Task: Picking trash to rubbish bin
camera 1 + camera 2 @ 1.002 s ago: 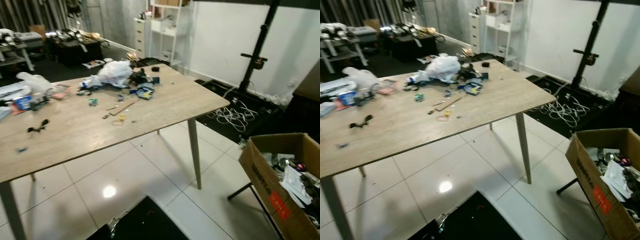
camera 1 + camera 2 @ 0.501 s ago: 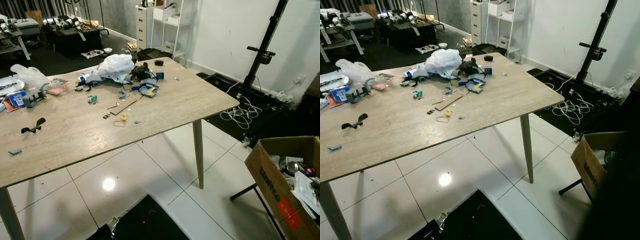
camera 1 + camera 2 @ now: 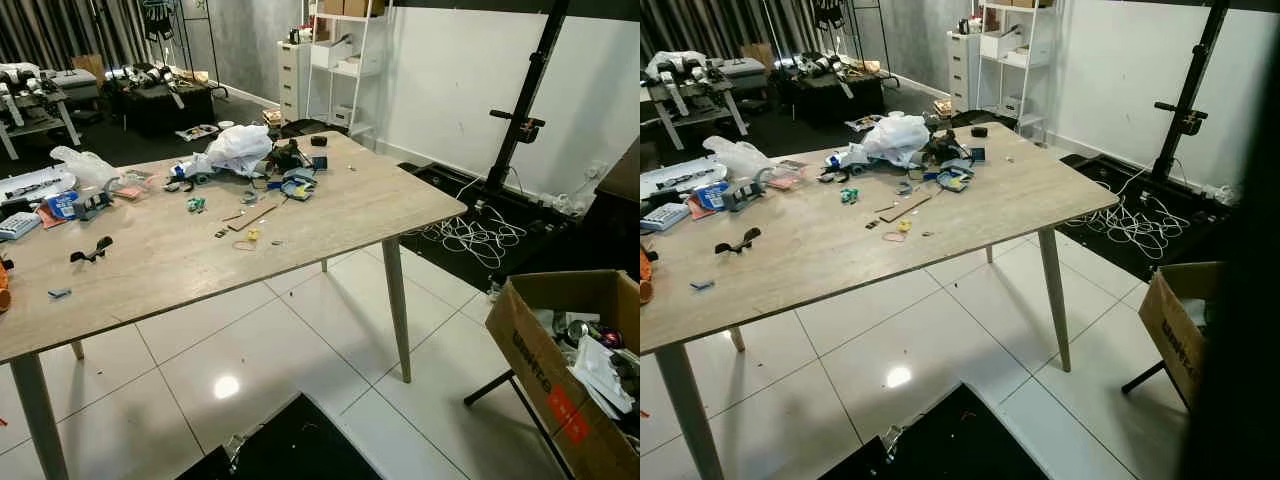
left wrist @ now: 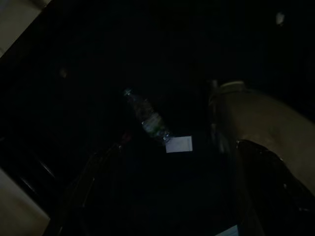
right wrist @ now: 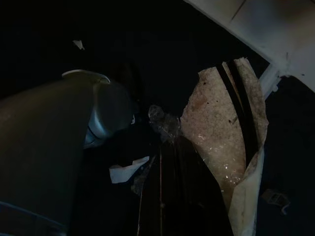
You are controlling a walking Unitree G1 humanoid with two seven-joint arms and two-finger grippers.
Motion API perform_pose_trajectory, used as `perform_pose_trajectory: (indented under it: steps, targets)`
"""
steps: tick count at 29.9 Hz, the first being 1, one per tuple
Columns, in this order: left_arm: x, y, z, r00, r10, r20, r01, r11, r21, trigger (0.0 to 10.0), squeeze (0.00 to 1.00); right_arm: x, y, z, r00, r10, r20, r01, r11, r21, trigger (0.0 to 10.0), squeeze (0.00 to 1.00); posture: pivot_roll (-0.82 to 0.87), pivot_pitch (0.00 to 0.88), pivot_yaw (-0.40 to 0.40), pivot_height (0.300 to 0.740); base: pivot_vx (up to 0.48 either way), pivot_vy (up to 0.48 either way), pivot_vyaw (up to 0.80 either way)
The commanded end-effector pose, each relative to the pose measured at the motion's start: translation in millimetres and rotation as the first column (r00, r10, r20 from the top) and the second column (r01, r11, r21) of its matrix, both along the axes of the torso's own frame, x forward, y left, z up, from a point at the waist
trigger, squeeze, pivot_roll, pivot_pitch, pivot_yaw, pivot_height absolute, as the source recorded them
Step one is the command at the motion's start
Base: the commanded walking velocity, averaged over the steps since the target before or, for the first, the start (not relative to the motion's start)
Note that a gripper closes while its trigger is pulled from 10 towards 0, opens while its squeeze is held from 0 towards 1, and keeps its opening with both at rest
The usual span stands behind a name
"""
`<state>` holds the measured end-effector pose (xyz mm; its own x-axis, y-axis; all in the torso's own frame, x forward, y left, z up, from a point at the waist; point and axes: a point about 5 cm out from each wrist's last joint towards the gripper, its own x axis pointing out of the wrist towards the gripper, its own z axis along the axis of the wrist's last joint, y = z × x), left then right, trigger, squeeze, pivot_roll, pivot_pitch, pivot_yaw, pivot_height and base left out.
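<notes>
You've got the wooden table (image 3: 330, 205) at about 11 o'clock, with a white plastic bag (image 3: 238, 147) and small trash scattered at its far end. The cardboard box (image 3: 545, 350) full of rubbish sits at 3 o'clock on a black stand. Your dark left wrist view picks up a plastic bottle (image 4: 147, 118) and a white paper scrap (image 4: 179, 144). Can't tell whether either set of jaws is open or closed.

On my right stands the rubbish bin, an open brown cardboard box (image 3: 560, 370), tilted and already holding papers and scraps. The trash (image 3: 245, 160), a white plastic bag with small mixed pieces, lies on the table's far side.
</notes>
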<state>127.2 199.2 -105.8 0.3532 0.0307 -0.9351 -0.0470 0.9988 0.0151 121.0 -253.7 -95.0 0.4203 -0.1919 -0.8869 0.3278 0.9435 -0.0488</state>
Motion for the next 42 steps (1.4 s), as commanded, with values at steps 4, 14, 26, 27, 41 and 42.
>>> perform_pose_trajectory:
  steps: [4, 14, 26, 27, 41, 42]
  targets:
    - [-1.6, -3.5, -1.0, 1.0, 0.002, -0.008, -0.003, 1.0, -0.014, 10.0, 0.0, -7.9, 0.4, -2.6, 0.999, 0.009, -0.031, -0.009, 1.0, -0.01, 10.0, 0.0, -0.15, 0.08, 0.03, 0.74, 0.0, 0.0, -0.8]
    - [2.1, -7.2, -0.4, 1.0, -0.001, 0.001, 0.001, 1.0, -0.02, 10.0, 0.0, 3.3, 0.3, 0.7, 1.0, 0.021, -0.009, -0.021, 1.0, -0.017, 10.0, 0.0, -0.16, 0.061, 0.024, 0.74, 0.0, 0.0, -0.24]
    - [5.2, -11.8, 0.0, 1.0, -0.006, 0.006, 0.006, 1.0, -0.028, 10.0, 0.0, 15.3, 2.2, 4.1, 0.999, 0.037, 0.015, -0.036, 0.999, -0.022, 10.0, 0.0, -0.16, 0.058, 0.025, 0.74, 0.0, 0.0, -0.53]
    - [4.2, -11.7, -0.3, 1.0, -0.006, 0.003, 0.007, 1.0, -0.028, 10.0, 0.0, 15.6, 2.1, 4.2, 0.999, 0.037, 0.016, -0.037, 0.999, -0.022, 10.0, 0.0, -0.16, 0.06, 0.026, 0.74, 0.0, 0.0, -0.8]
    - [0.6, -8.9, -1.1, 1.0, -0.013, -0.008, 0.013, 1.0, -0.022, 10.0, 0.0, 18.0, 0.4, 5.6, 0.999, 0.043, 0.024, -0.043, 0.999, -0.024, 10.0, 0.0, -0.16, 0.061, 0.025, 0.74, 0.0, 0.0, -0.29]
    - [0.6, -8.9, -1.1, 1.0, -0.013, -0.008, 0.013, 1.0, -0.022, 10.0, 0.0, 18.0, 0.4, 5.6, 0.999, 0.043, 0.024, -0.043, 0.999, -0.024, 10.0, 0.0, -0.16, 0.061, 0.025, 0.74, 0.0, 0.0, -0.8]
